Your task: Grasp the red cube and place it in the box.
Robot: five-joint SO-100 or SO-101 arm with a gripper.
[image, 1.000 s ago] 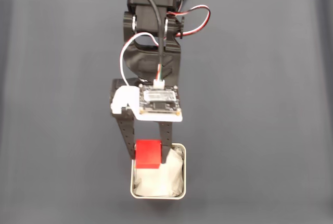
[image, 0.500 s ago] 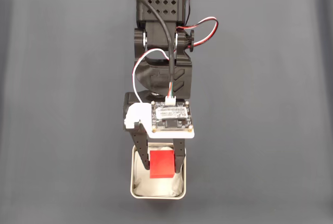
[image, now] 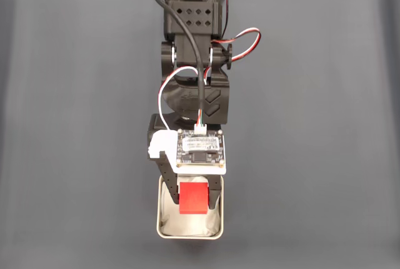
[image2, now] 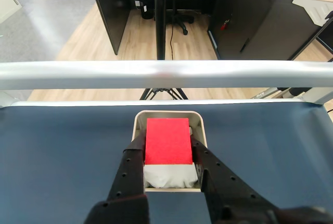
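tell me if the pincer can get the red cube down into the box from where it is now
Probably yes. The pincer is shut on the red cube directly over the box, inside its rim in both views. Only the white lining lies beneath, so opening should drop it in.

1. A dark grey-blue table [image: 325, 125] carries the things; its surface looks smooth and matte.
2. The box [image: 160, 231] sits directly on it, near the table's lower edge in the fixed view [image2: 138, 122].
3. A silver rail [image2: 78, 74] runs along the table's far edge in the wrist view.
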